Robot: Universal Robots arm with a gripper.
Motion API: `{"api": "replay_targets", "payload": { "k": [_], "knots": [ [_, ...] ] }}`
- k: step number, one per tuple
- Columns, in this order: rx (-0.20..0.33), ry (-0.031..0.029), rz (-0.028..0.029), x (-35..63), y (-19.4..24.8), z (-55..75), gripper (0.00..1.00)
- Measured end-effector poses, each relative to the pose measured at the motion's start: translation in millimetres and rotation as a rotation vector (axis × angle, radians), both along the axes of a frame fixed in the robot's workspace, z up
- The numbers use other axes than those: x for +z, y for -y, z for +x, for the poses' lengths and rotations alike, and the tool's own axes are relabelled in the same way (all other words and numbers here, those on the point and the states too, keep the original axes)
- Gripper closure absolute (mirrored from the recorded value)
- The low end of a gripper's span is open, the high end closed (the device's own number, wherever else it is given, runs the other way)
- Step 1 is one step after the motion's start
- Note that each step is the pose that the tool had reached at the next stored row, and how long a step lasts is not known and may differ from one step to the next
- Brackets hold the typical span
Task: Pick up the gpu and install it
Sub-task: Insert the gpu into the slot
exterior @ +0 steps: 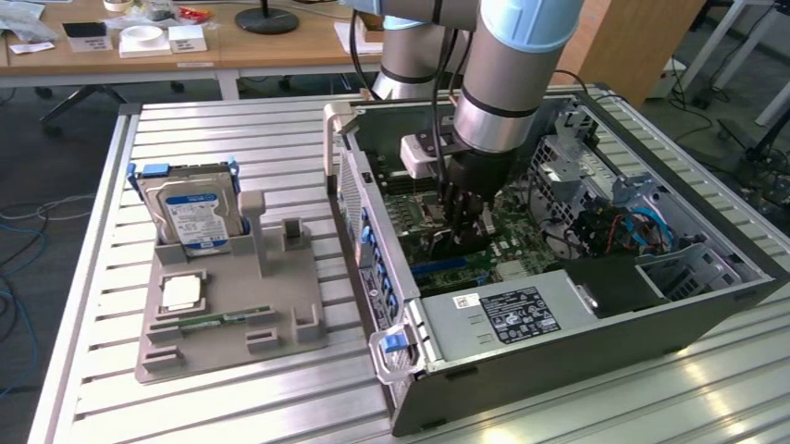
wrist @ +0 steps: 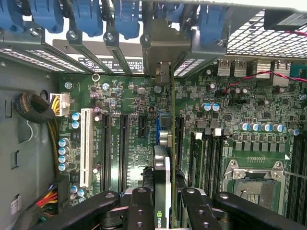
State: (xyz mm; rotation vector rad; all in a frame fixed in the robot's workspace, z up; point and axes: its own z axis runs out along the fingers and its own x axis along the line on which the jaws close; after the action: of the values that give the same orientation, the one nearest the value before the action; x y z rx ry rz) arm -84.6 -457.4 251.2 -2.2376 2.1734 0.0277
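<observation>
While the gpu point(wrist: 161, 165) is held edge-on between the closed fingers of the gripper point(wrist: 163, 203), it is kept inside the open computer case point(exterior: 556, 324), directly over the motherboard point(wrist: 120, 96). In the wrist view the card's thin green board is seen running away from the fingers towards its silver bracket, which is met by the row of rear slot openings under the blue latches point(wrist: 127, 19). A blue expansion slot point(wrist: 161, 128) is seen close beside the card's lower edge; whether the connector is already seated in it cannot be told.

In the exterior view, the grey holder point(exterior: 228, 342) is placed at about nine o'clock from the case, on the exterior view's left. The hard drive point(exterior: 191, 217) is stood in it at roughly eleven o'clock and the RAM stick point(exterior: 222, 320) is laid at about six o'clock.

Several faults are judged possible. If the card is slightly offset or tilted against the slot, the contacts could be pressed onto the slot wall or onto neighbouring capacitors. The bracket tip could be caught on the rear frame, so that the card is levered askew in the grip. Because the card is clamped along a narrow strip, slipping under insertion force is also conceivable.
</observation>
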Motion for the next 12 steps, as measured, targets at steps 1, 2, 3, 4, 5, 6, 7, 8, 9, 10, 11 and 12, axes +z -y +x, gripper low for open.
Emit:
{"api": "replay_targets", "payload": {
  "k": [1, 2, 3, 4, 5, 6, 7, 8, 9, 10, 11, 12],
  "knots": [
    [0.0, 0.0, 0.0, 0.0, 0.0, 0.0, 0.73],
    [0.0, -0.0001, -0.0001, 0.0, 0.0, 0.0, 0.73],
    [0.0, 0.0001, 0.0002, -0.4, 0.0, -0.1, 0.73],
    [0.0, 0.0002, 0.0004, -1.1, -0.1, -0.1, 0.73],
    [0.0, 0.0001, 0.0003, -1.5, -0.1, -0.1, 0.73],
    [0.0, 0.0, 0.0001, -1.6, 0.0, -0.1, 0.73],
    [0.0, -0.0001, 0.0, -1.6, 0.0, -0.1, 0.73],
    [0.0, -0.0001, -0.0002, -1.6, 0.0, -0.1, 0.73],
    [0.0, 0.0001, 0.0003, -2.3, 0.0, -0.1, 0.73],
    [0.0, 0.0001, 0.0003, -2.8, 0.0, -0.1, 0.73],
    [0.0, 0.0, 0.0001, -3.0, 0.0, -0.1, 0.73],
    [0.0, 0.0, 0.0, -2.9, 0.0, -0.1, 0.73]
  ]
}}
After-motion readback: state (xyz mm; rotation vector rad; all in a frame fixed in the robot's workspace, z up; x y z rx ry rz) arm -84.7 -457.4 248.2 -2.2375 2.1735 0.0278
